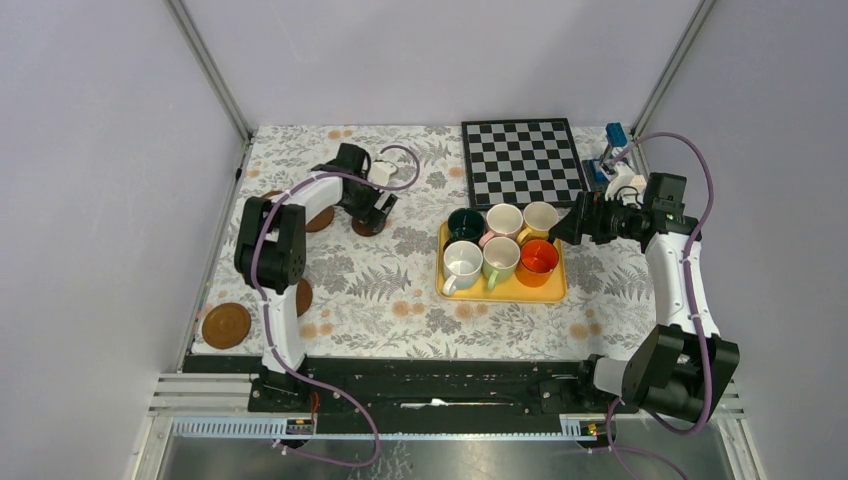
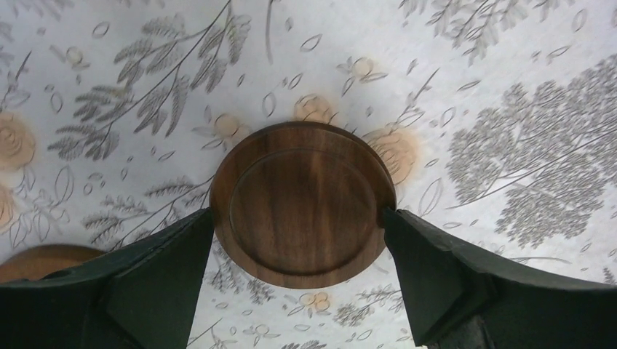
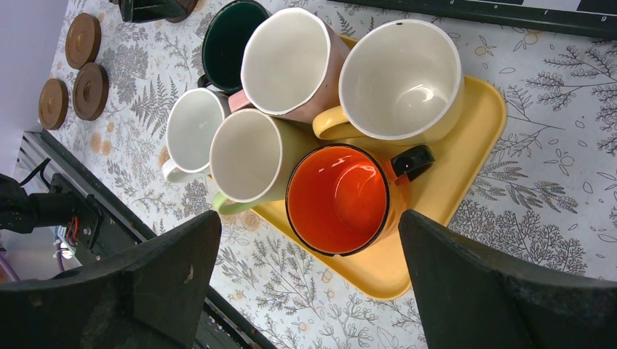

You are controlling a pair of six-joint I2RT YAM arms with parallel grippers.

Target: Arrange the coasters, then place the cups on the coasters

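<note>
Here, six cups [image 1: 500,258], four-plus coasters [image 1: 226,325], left fingers [image 2: 160,269] clasping one, right fingers [image 3: 145,291] splayed.

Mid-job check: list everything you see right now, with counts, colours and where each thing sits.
coasters: at least four seen, dark brown, left part of table
cups: six, dark green, pink, cream-yellow, white, light green, orange, all on tray
tray: one, yellow, right of centre
chessboard: one, black and white, back of table
blue item: one, back right corner, too small to identify
left gripper: black, fingers either side of one coaster, grip unclear
right gripper: black, open, at tray's right side
</note>
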